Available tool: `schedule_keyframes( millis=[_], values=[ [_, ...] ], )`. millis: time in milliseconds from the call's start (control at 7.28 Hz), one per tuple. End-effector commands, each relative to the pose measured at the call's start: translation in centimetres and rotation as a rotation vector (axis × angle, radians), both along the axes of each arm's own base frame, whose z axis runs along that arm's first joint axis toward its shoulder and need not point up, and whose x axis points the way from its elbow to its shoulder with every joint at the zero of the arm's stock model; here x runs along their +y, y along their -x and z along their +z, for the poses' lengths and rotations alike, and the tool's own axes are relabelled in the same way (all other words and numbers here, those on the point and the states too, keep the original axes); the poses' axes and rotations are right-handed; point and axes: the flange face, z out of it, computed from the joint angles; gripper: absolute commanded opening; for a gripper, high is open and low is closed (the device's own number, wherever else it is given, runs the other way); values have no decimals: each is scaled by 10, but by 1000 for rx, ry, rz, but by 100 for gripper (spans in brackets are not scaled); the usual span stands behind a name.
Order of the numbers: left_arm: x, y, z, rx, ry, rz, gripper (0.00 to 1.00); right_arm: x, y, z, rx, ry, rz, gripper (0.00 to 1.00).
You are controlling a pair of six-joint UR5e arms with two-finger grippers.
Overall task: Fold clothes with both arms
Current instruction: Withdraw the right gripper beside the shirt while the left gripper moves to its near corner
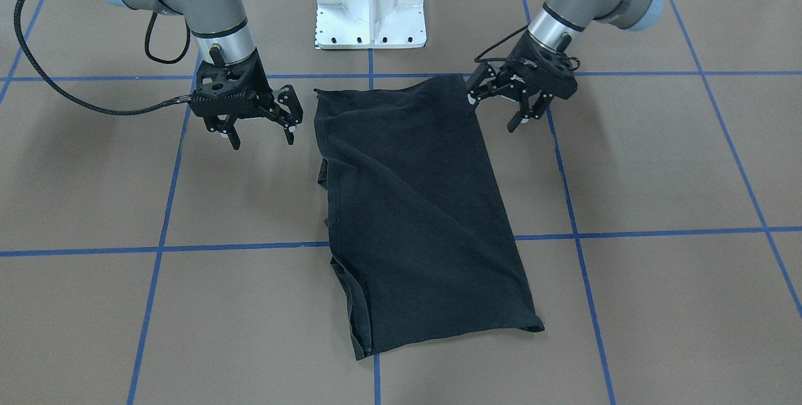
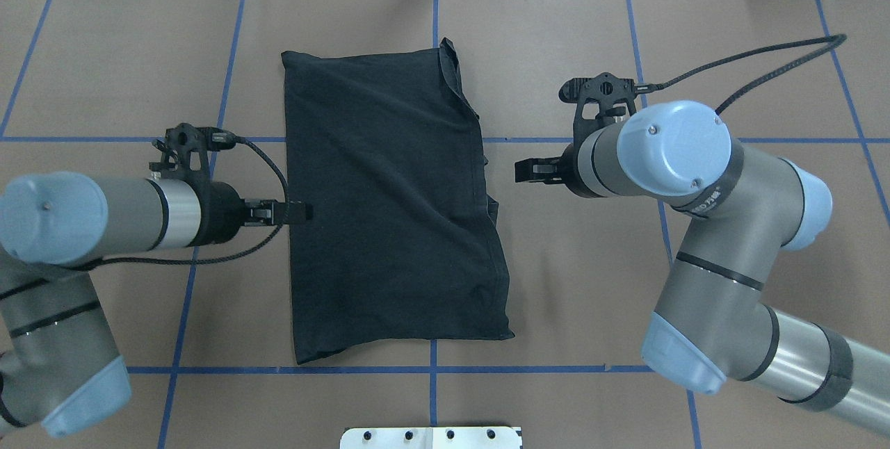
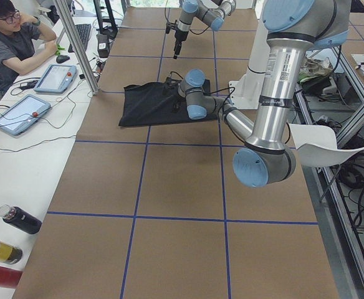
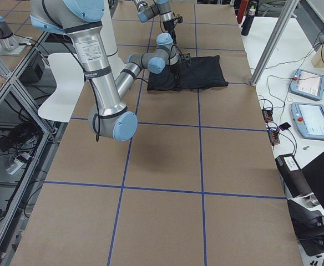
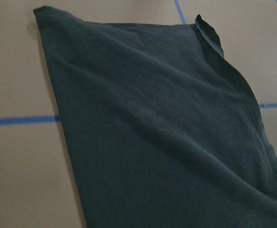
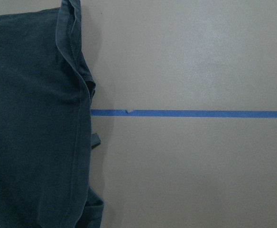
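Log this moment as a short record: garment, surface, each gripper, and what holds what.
Garment: black T-shirt, folded into a long rectangle, plain side up, no print showing
Surface: brown table with blue tape lines
Left gripper: fingers open, at the shirt's edge; contact unclear
Right gripper: fingers open, apart from the opposite edge
Held: nothing, by either gripper
Loose layers: showing along the edge nearer the right gripper

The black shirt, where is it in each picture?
Front-facing: T-shirt in the centre.
Overhead: centre.
Exterior left: upper middle.
Exterior right: upper middle.
Left wrist: fills most of it.
Right wrist: left side.
Shared landmark: blue tape line crossing under it.
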Motion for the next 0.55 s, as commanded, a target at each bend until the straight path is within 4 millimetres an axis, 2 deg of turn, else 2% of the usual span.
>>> schedule_keyframes(
  millis=[0,275,412],
  values=[
    [58,-44,4,-89,58,23,100,15,9,8,-17,-17,9,100],
    [88,-70,22,-127,93,65,100,15,8,9,-15,-17,10,100],
    [92,-77,31,-146,98,74,100,15,8,9,-15,-17,10,100]
  ],
)
